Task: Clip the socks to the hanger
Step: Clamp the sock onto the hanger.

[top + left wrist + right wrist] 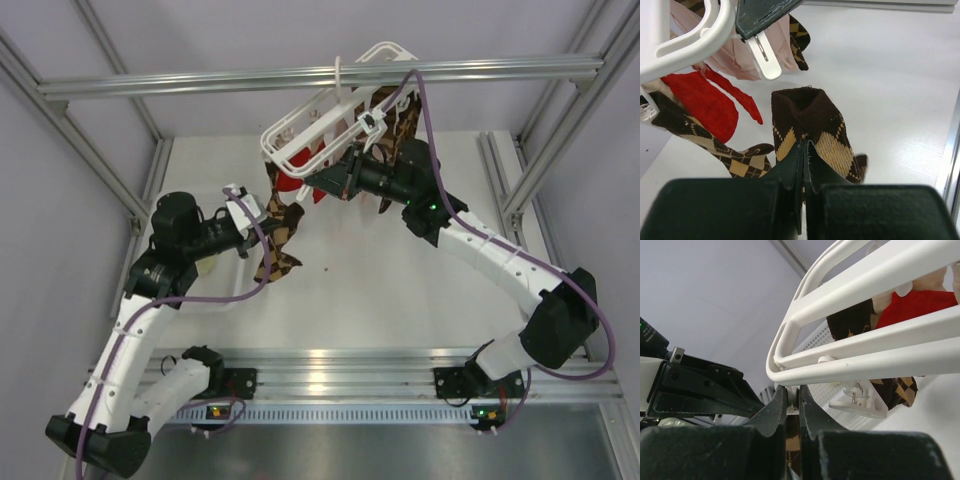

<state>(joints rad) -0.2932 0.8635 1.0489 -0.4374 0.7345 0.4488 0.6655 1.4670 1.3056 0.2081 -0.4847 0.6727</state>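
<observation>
The white hanger (pixel 325 125) hangs tilted from the top rail; it also shows in the right wrist view (pixel 865 355). My left gripper (pixel 805 143) is shut on a brown and tan diamond sock (pixel 807 112), held up below the hanger; in the top view the gripper (pixel 262 214) holds the sock (pixel 280 250) dangling. My right gripper (pixel 792 390) is shut on a small white clip (pixel 794 407) under the hanger's near bar; in the top view it (pixel 325 180) is at the hanger's lower edge. The clip (pixel 762 57) also shows just above the held sock. Other diamond socks (pixel 730 157) (pixel 405 125) hang from the hanger.
A red sock (pixel 702 102) and a pale pink sock (pixel 737 60) hang from the hanger beside the held sock. Another free clip (pixel 860 399) dangles to the right of my right gripper. Aluminium frame posts (pixel 150 190) stand at both sides and a rail (pixel 300 78) crosses overhead.
</observation>
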